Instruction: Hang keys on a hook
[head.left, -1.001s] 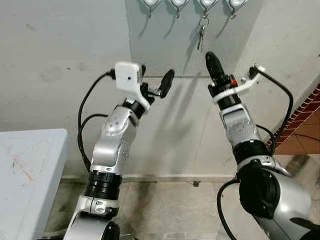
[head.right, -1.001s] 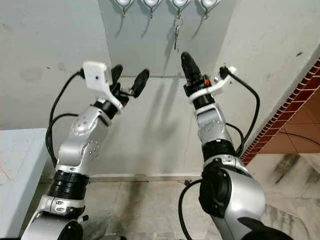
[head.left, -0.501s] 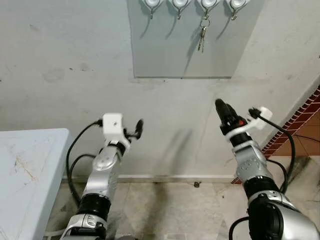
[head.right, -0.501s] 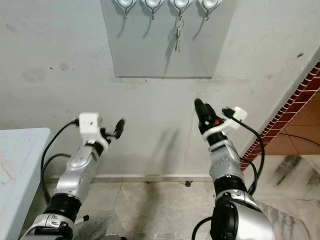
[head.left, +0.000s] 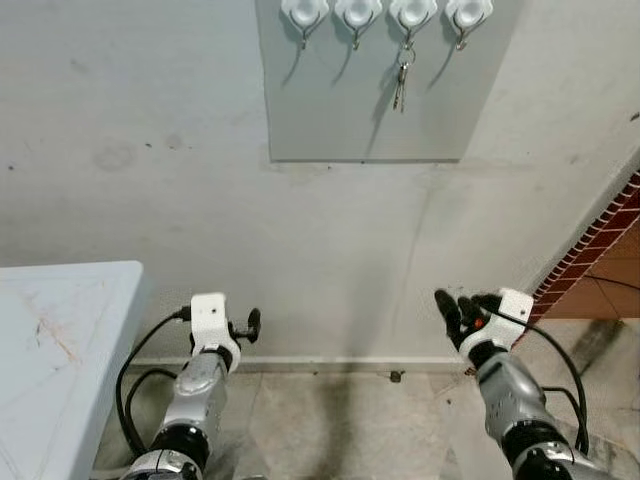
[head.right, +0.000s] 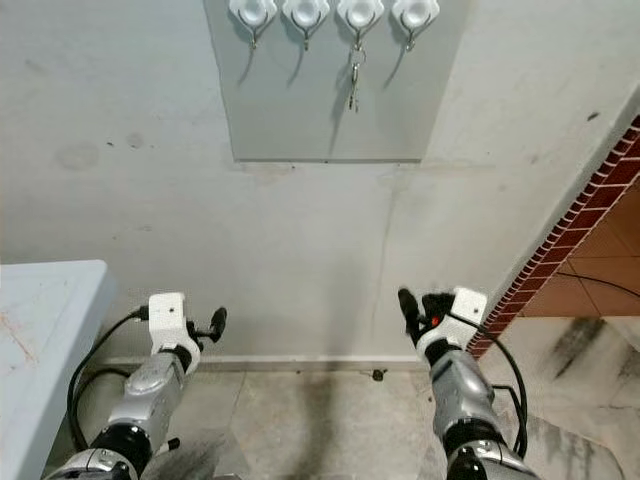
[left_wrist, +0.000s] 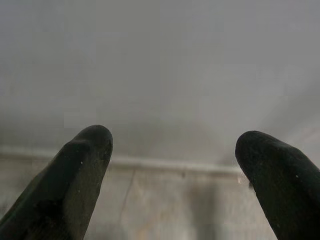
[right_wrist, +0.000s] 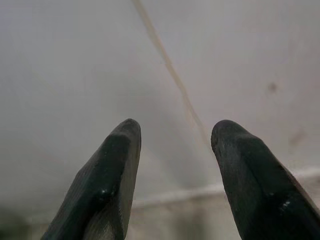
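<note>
Both end effectors, left and right, now lowered, gape empty far below the keys hanging on their hook: task apparently complete.

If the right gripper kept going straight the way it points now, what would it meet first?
Most likely the bare wall low down, just above the baseboard; the right gripper is open and empty, with nothing between. Depth is unclear.

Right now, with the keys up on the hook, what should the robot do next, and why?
Probably nothing more than letting both arms rest. The keys already hang from the third hook on the grey board. The left gripper and right gripper are low near the floor, both open and empty, so the job looks done.
</note>
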